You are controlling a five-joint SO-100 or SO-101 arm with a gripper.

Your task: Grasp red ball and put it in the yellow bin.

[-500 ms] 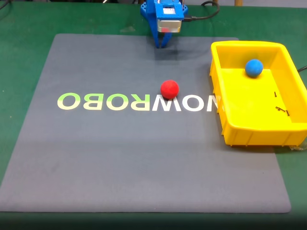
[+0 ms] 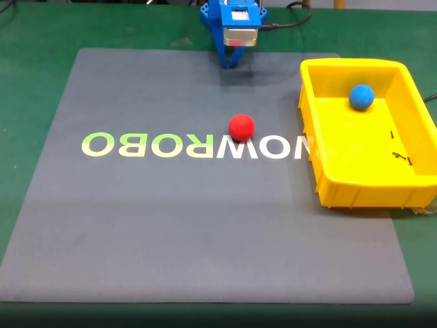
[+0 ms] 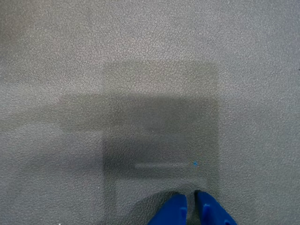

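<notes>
Nothing moved since before. Tool (image 2: pixel 231 63) parked nearly shut, empty, at mat's far edge; ball (image 2: pixel 241 127) just ahead, free for pickup; bin (image 2: pixel 355 188) off right.

Red ball (image 2: pixel 241 127) on mat, yellow bin (image 2: pixel 403 186) right — apart

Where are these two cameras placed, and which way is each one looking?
Fixed view: stands across the table from the arm, looking down at the mat, the red ball and the yellow bin; the blue arm with its pincer shows at the top edge.
Wrist view: rides on the arm, facing down at bare mat; the pincer tips poke in at the bottom, nearly together.
Shared: mat and pincer.
</notes>
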